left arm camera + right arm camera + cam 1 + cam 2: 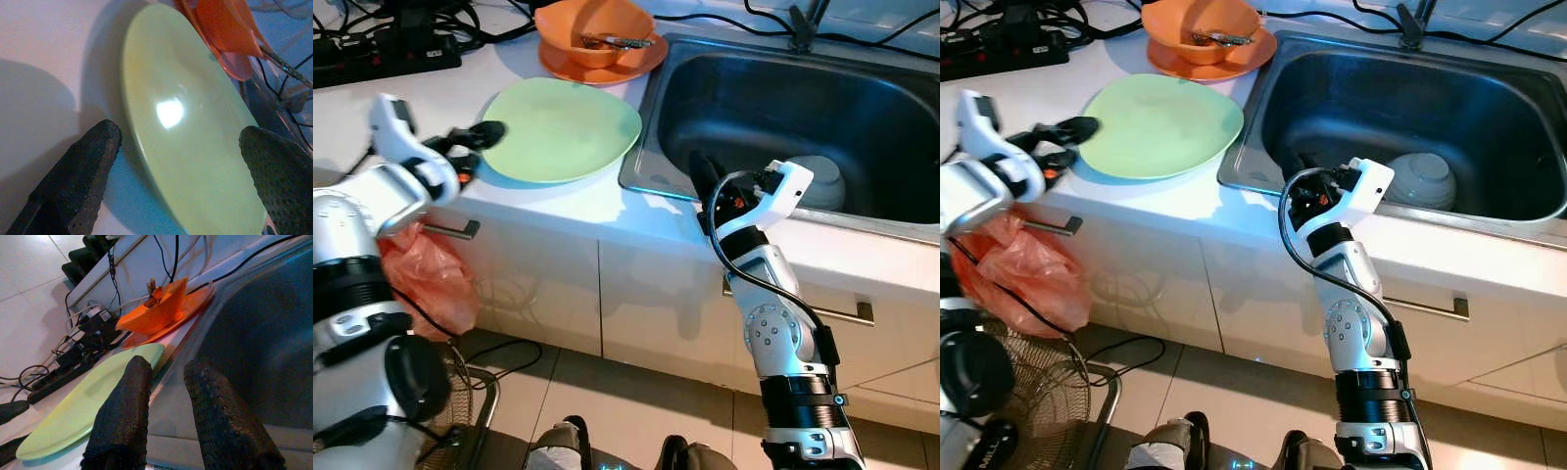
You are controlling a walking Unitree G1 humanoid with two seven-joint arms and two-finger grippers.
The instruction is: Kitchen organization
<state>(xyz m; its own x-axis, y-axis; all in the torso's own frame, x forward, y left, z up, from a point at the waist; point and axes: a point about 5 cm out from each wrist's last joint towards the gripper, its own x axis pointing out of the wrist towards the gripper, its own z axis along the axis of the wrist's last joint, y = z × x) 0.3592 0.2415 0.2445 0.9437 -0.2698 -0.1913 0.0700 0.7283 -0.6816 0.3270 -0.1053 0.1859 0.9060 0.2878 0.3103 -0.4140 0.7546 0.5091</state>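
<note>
Looking down through the left eye view, we are seeing the green plate [563, 129] lying flat on the white counter [431, 98] in the upper middle of the frame, just left of the steel sink [803, 108]. Our left gripper [480, 147] is reaching in from the left edge with its fingers parted, one black finger [491, 131] lying over the plate's near left rim and the other sitting lower at the counter edge. Behind the plate, at the top of the frame, an orange bowl [594, 34] is sitting on an orange plate [607, 67] with a utensil in it. Our right gripper [702, 176] is hovering at the sink's front rim, right of centre, and a white bowl [824, 181] is lying upside down in the basin beside it. An orange plastic bag [431, 279] is hanging from a drawer handle at the lower left.

In the right eye view we are getting the same layout, shifted leftward, with a black power strip [999, 49] and cables in the upper left corner.

In the left wrist view the fingers are standing wide apart, straddling the green plate's edge and not clamping it, with the orange dishes in the upper right.

In the right wrist view the two fingers [122, 416] are standing slightly apart at the bottom centre, gripping nothing, with the sink's rim running between them.
</note>
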